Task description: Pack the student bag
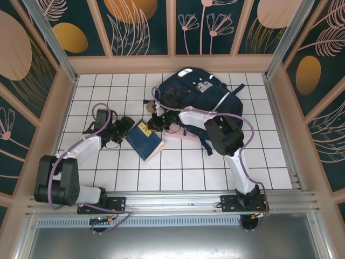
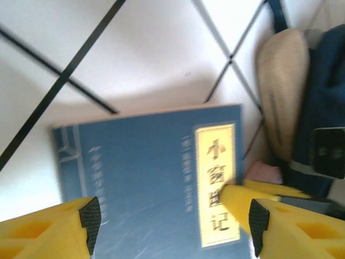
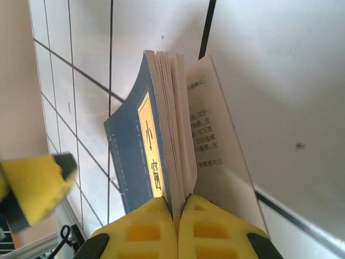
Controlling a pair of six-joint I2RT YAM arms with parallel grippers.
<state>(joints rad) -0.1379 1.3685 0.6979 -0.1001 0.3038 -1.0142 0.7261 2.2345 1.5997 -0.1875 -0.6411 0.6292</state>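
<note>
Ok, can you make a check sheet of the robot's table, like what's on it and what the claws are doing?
Surface: white tiled table with dark lines.
Job's things: student bag lying at the far side; blue book in front of it, pages fanned apart.
Clutter: beige thing beside the bag, cannot tell what.
Grippers: right gripper shut on the book's pages; left gripper open over its cover.
Cables: lilac cables run along both arms.
Surroundings: dark walls with painted plants.
</note>
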